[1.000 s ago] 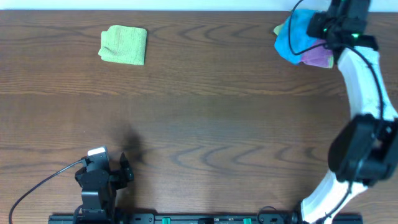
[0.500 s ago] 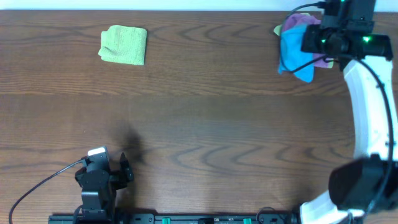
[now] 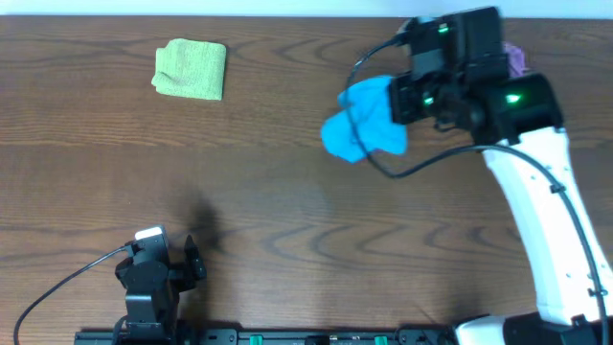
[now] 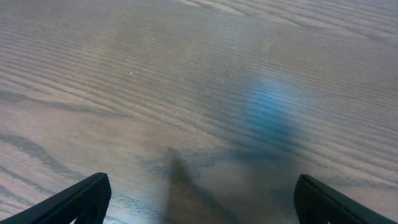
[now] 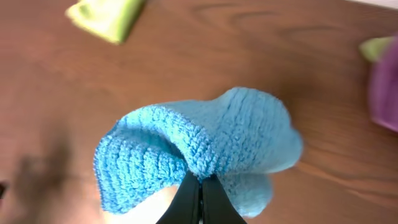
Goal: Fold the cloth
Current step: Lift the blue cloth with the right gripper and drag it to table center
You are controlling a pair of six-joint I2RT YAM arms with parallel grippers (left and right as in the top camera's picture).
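Observation:
My right gripper (image 5: 200, 186) is shut on a bunched blue cloth (image 5: 199, 149) and holds it in the air above the table. In the overhead view the blue cloth (image 3: 362, 119) hangs right of centre at the back, left of the right gripper (image 3: 402, 96). My left gripper (image 4: 199, 205) is open and empty over bare wood near the front left; it also shows in the overhead view (image 3: 192, 259).
A folded green cloth (image 3: 191, 68) lies at the back left, also in the right wrist view (image 5: 106, 17). A purple cloth (image 5: 384, 87) and a light green scrap (image 5: 373, 46) lie at the back right. The wooden table (image 3: 287, 192) spreads between them.
The right arm lifted the blue cloth off the pile at the back right and carried it left toward the table's middle. The left arm has not moved.

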